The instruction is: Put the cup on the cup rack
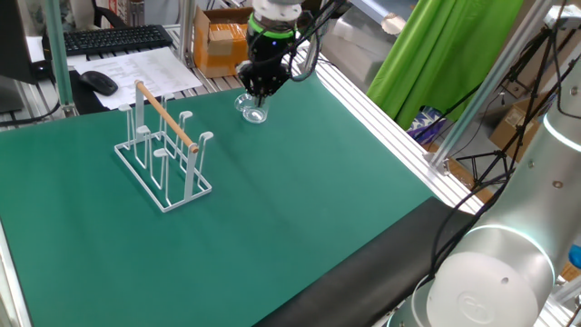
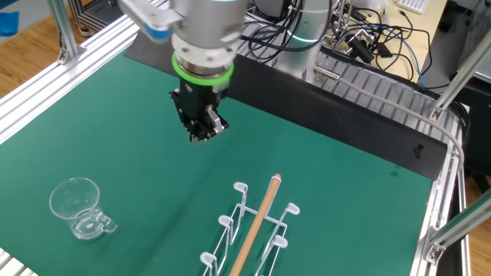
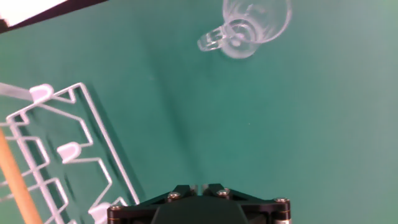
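Green matting covers the table (image 1: 300, 218), which has ribbed metal rails along its edges and a cluttered desk beyond the far side. Above the mat's middle hangs the robot arm's black gripper (image 2: 205, 132), pointing straight down with its fingers closed together and nothing between them. Toward one side edge stands the white wire cup rack (image 1: 163, 150) with a wooden rod along its top, and well apart from it, near the far edge, the clear glass cup (image 2: 79, 208) sits upright on the mat.
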Robot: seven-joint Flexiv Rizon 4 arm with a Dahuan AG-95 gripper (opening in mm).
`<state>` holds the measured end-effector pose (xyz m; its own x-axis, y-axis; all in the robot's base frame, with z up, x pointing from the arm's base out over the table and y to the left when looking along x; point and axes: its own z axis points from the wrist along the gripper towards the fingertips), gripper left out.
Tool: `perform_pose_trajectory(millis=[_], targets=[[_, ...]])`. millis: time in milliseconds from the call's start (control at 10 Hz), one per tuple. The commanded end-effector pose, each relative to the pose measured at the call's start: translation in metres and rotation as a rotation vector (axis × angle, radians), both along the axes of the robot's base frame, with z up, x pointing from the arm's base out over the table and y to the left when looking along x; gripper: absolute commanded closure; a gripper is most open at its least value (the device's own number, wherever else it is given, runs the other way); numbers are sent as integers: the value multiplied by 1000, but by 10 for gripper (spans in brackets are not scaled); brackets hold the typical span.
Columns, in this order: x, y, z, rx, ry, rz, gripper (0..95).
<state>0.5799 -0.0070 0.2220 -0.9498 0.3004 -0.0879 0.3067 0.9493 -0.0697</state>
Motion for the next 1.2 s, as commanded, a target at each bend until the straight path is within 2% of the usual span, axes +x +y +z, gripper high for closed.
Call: perform_pose_trajectory(millis=[100,200,300,400,500,600,800,900,1000,1100,1200], targets=[[5,-3,-4,-3,-25,-16,760],[9,-5,-6,1,-26,-21,570],[19,-12,-8,4,-23,-22,570],[28,-20,-5,20,-16,-16,570],[35,-24,-1,30,-8,-9,760],[41,-23,2,29,-6,-13,760],[60,-24,4,31,15,-12,760],[62,-25,3,29,14,-13,760],[68,-28,1,24,13,-12,570],[69,-29,0,24,13,-12,570],[75,-33,-2,25,13,-10,570]])
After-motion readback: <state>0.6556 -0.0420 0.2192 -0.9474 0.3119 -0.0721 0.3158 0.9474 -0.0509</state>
